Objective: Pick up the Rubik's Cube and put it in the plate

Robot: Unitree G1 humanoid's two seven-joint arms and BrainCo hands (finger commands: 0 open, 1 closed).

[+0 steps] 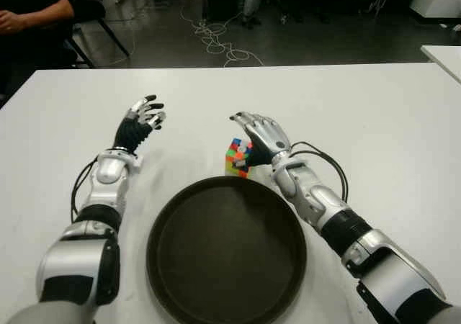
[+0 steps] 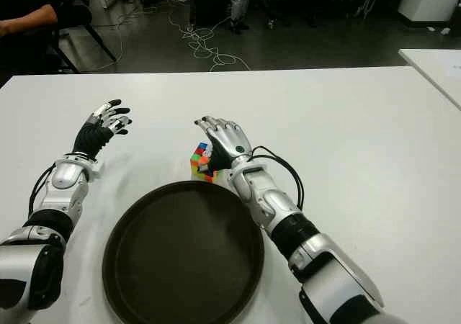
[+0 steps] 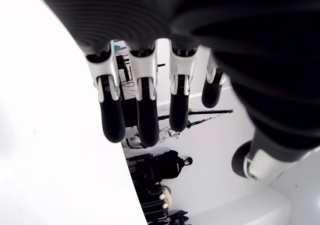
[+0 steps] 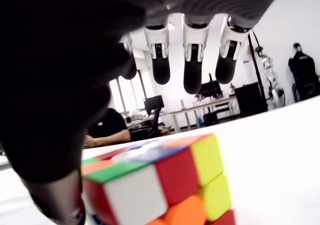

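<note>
The Rubik's Cube sits on the white table, just beyond the far rim of the round dark plate. My right hand hovers right over the cube, palm down, fingers stretched out past it and not closed around it. The right wrist view shows the cube close under the palm, with the thumb beside its left face; contact is unclear. My left hand is held up, open and holding nothing, over the table to the left of the cube and the plate.
A seated person's arm shows beyond the table's far left corner. Cables lie on the dark floor behind the far edge. A second white table starts at the right.
</note>
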